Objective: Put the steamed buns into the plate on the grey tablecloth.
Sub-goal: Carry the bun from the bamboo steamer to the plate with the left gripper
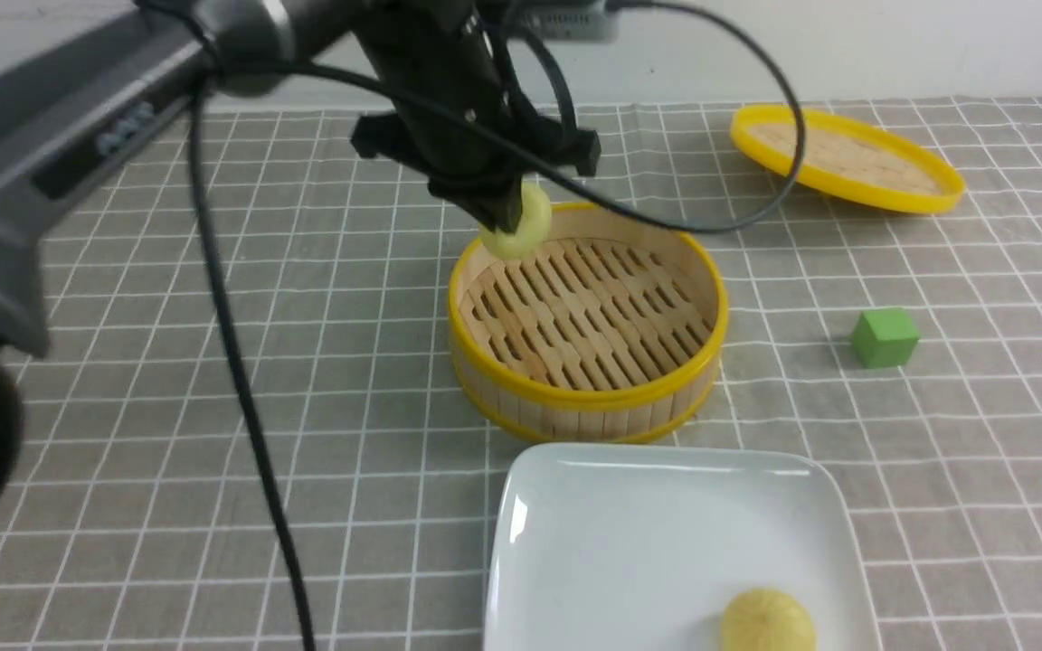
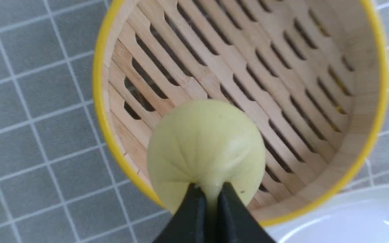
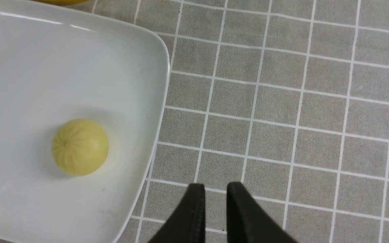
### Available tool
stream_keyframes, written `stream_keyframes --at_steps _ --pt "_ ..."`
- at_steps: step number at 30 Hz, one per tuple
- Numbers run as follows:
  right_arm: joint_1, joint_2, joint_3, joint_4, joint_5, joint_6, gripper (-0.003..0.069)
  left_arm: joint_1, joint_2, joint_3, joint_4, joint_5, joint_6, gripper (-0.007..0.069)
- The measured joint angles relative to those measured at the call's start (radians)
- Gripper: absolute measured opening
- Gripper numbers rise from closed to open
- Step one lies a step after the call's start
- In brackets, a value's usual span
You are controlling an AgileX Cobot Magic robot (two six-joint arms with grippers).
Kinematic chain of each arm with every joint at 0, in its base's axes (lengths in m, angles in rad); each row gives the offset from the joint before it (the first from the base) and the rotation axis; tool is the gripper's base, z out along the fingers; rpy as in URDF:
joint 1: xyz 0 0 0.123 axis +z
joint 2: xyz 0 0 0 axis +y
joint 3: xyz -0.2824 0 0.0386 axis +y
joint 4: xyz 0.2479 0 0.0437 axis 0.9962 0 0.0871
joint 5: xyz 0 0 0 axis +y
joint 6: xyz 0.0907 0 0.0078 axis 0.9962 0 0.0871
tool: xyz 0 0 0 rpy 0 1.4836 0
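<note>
Since the left claw (image 2: 209, 192) is pinched shut on a steamed bun (image 2: 204, 148), basket rim (image 2: 106, 111) just beneath it, a straight lift should precede the carry to the plate (image 1: 575, 488) across the basket.

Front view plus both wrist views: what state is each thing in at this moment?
left gripper, shut on the gripped steamed bun.
gripped steamed bun, pinched at its edge, at the steamer basket's far left side.
second steamed bun, lying free on the plate.
plate, holds one bun.
right gripper, slightly open, empty.
steamer basket, uncovered, otherwise empty.
bamboo lid, off, lying on the grey tablecloth.
</note>
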Motion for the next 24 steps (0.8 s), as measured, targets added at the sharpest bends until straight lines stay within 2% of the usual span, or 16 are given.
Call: stream_keyframes --at_steps 5,10,12,17,24 --pt "0.0 -0.127 0.0 -0.028 0.085 0.0 0.0108 -0.104 -0.117 0.089 0.007 0.048 0.02 0.0018" --pt "-0.001 -0.324 0.0 -0.034 0.14 0.0 -0.0003 -0.301 -0.144 0.369 -0.002 0.049 0.013 0.002" --pt "-0.001 -0.382 0.0 -0.034 0.144 0.0 -0.0015 -0.343 -0.144 0.441 -0.007 0.044 -0.008 0.002" --pt "-0.001 -0.538 0.0 -0.034 0.144 0.012 -0.0017 -0.374 -0.144 0.604 -0.031 -0.063 -0.095 0.002" --pt "-0.001 -0.661 0.0 -0.031 0.144 0.032 -0.0017 -0.374 -0.144 0.66 -0.058 -0.205 -0.147 0.0044"
